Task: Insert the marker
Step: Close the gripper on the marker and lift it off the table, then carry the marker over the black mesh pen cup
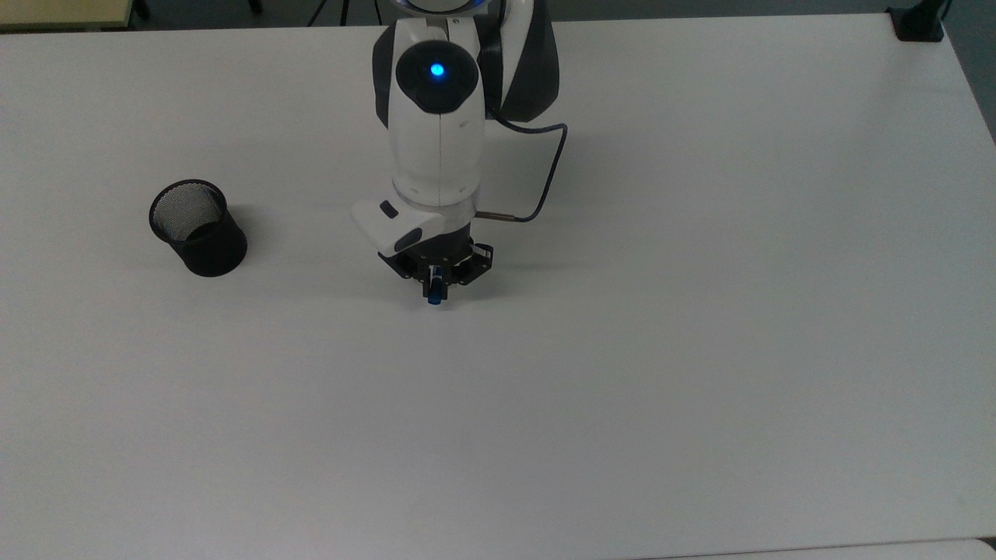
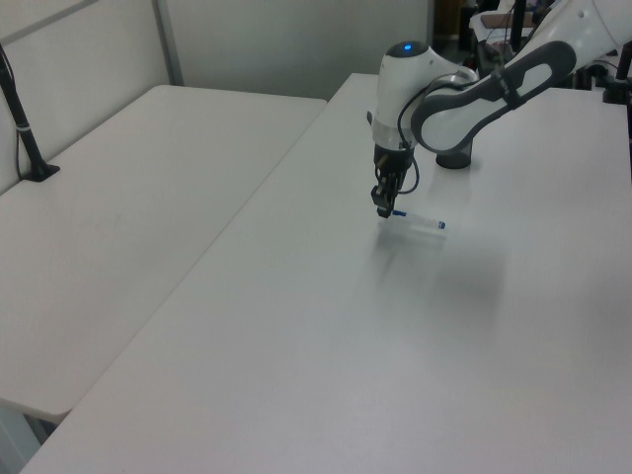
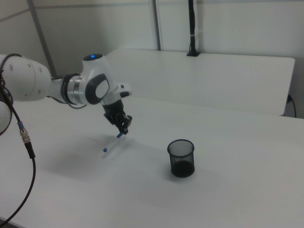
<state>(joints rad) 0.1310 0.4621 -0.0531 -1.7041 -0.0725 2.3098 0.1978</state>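
White table (image 1: 700,350) spreads across the top view, with a second white table (image 3: 213,71) beyond it in the right view. Largest on it is the white arm (image 1: 436,132), reaching in from the far edge. Left of the arm in the top view stands a black mesh cup (image 1: 198,228), well apart from it. The gripper (image 1: 435,278) has its jaws closed on the marker (image 3: 112,143), which hangs tilted above the table near its middle.

Top view: my gripper (image 1: 435,274) covers marker (image 1: 435,292) barrel, blue end alone visible. Left view: my arm hides mesh cup (image 2: 454,157) top.
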